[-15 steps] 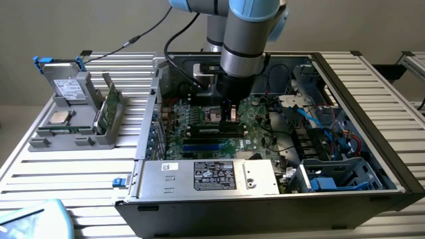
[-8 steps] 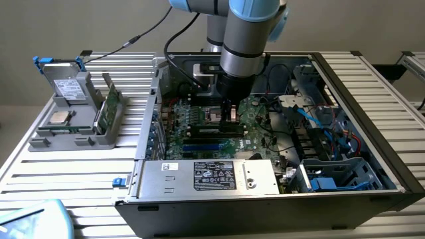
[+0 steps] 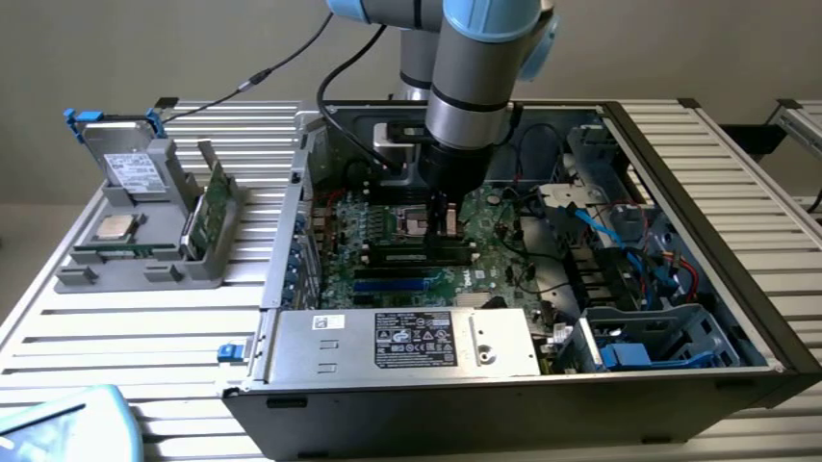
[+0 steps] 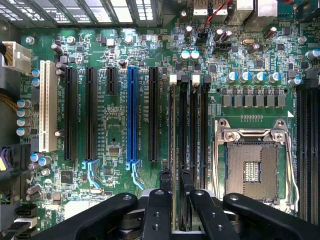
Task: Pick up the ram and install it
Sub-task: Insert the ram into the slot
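- Ram (image 3: 414, 256), a long narrow dark-green memory stick, stands in its slot on the green motherboard (image 3: 349, 241) at the exterior view's centre.
- Black fingers (image 4: 165, 185) straddle it, slightly parted, gripping nothing.
- Risk: one end stays unseated, and a brushing finger tilts it.
- Empty silver processor socket (image 4: 252, 167) sits just beside it, and blue cables (image 3: 603, 231) crowd the exterior view's right.

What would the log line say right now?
end effector: over memory slots | ram: in slot beneath it | motherboard: in open case

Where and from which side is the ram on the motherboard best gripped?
Pinch its flat faces near mid-length, from straight above: the ram stands on edge on the motherboard, top edge free, slots close beside it. The hand sits over it.
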You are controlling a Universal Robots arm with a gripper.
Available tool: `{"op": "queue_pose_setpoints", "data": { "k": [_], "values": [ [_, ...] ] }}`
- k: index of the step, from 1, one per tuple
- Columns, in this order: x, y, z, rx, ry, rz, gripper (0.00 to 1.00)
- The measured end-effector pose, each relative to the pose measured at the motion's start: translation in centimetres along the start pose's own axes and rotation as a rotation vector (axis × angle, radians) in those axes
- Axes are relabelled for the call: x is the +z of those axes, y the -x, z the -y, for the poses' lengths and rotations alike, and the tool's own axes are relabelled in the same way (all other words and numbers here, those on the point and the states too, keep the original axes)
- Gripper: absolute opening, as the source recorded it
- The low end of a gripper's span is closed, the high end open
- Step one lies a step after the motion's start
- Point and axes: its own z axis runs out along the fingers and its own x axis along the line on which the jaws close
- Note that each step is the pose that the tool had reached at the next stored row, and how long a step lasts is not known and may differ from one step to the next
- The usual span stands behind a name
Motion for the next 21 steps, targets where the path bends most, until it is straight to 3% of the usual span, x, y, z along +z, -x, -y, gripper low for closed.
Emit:
{"op": "queue_pose_setpoints", "data": {
  "k": [6,15,21],
  "values": [
    [-0.06,0.0,-0.08,0.000,-0.0005,0.0005,0.22],
    [-0.85,0.0,-1.42,-0.001,-0.0017,0.0129,0.22],
    [-0.87,0.0,-1.68,-0.001,-0.0028,0.0140,0.20]
  ]
}}
